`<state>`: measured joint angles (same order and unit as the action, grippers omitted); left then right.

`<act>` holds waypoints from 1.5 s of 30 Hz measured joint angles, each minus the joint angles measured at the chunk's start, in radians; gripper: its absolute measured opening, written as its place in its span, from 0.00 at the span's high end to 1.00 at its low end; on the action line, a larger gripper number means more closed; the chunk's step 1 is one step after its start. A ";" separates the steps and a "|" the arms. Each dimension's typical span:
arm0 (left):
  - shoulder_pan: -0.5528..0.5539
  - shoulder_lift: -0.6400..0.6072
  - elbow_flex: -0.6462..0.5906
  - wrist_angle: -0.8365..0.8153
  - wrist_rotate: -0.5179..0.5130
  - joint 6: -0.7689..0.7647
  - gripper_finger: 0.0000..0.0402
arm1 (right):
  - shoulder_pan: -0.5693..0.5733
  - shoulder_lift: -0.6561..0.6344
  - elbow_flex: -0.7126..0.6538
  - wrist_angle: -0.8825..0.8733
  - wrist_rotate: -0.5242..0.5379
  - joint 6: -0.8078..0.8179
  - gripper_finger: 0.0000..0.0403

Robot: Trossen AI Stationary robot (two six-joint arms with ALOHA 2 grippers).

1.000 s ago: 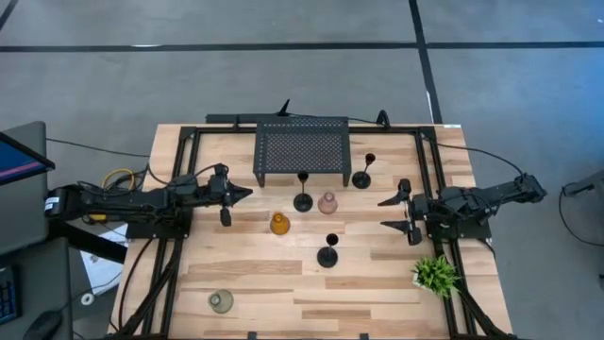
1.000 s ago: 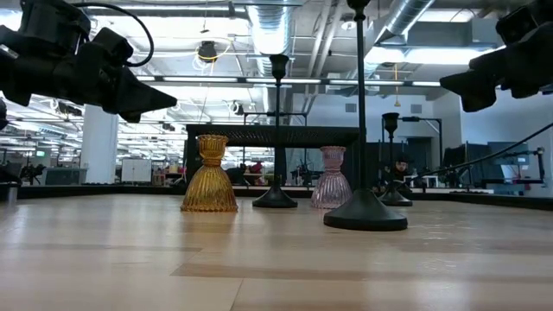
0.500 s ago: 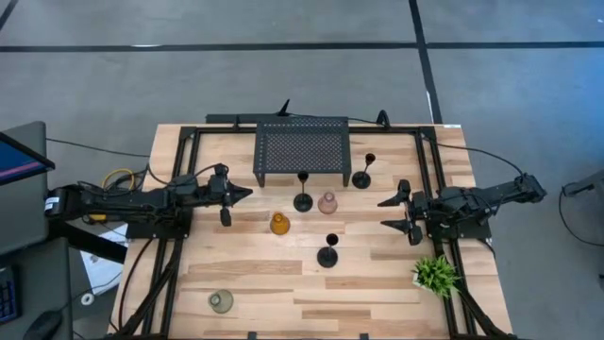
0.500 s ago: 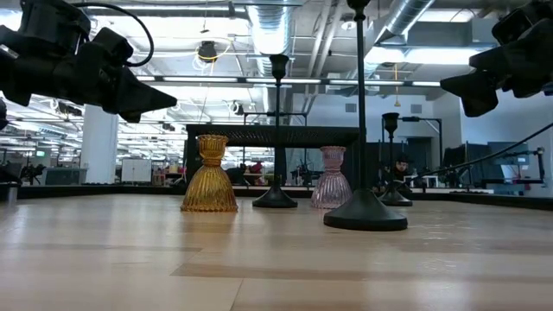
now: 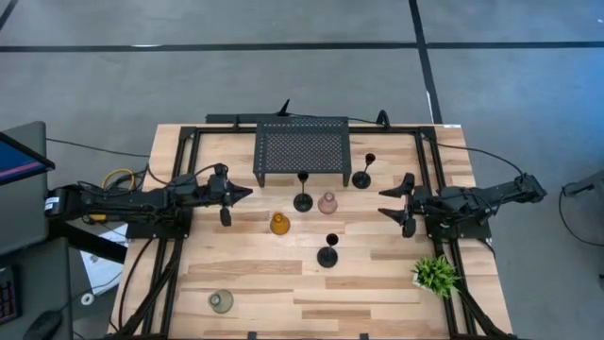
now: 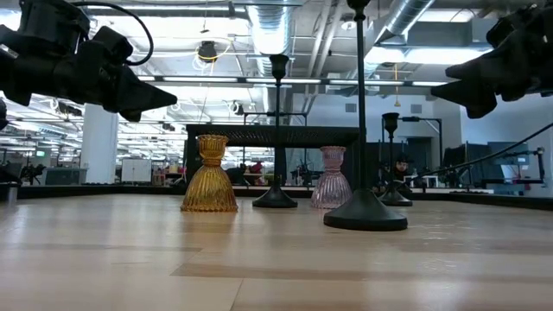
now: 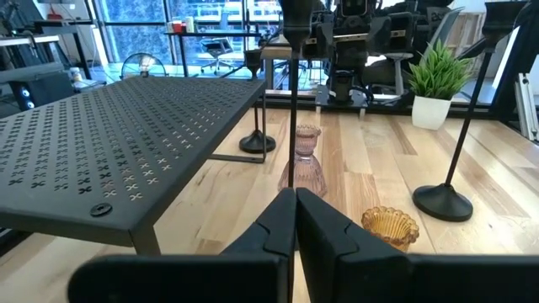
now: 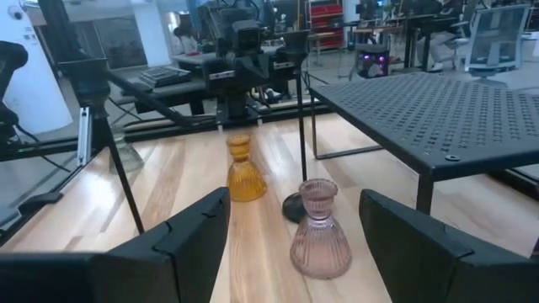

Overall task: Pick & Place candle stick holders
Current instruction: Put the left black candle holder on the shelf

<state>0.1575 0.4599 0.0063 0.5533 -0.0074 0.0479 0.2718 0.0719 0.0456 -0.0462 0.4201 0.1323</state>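
Note:
Three slim black candle stick holders stand on their round bases: one in front of the rack, one by the rack's right leg, one nearer the table's middle. A pink holder, an amber holder and a grey-green holder stand upright on the wood. My left gripper is shut and empty, left of the group, above the table. My right gripper is open and empty, right of the pink holder, which stands ahead of its fingers.
A black perforated rack stands at the table's far middle. A small green potted plant stands near the right front. Black frame rails run along both sides of the table. Bare wood lies at the near middle.
My right gripper has shifted a little toward the table's far edge, staying open and above the table. The holders stand as before.

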 joint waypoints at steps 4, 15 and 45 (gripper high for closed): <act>0.000 0.000 0.000 0.011 0.000 -0.006 0.97 | 0.000 0.000 -0.001 0.033 0.008 0.000 0.37; 0.000 0.000 0.000 0.034 0.008 -0.030 0.97 | 0.001 0.000 -0.001 0.049 0.000 -0.027 0.63; 0.000 0.678 0.307 0.274 0.045 0.046 0.97 | 0.048 -0.003 0.080 -0.157 0.000 -0.035 0.99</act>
<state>0.1575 1.1382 0.3136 0.8276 0.0376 0.0939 0.3199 0.0689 0.1253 -0.2028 0.4198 0.0977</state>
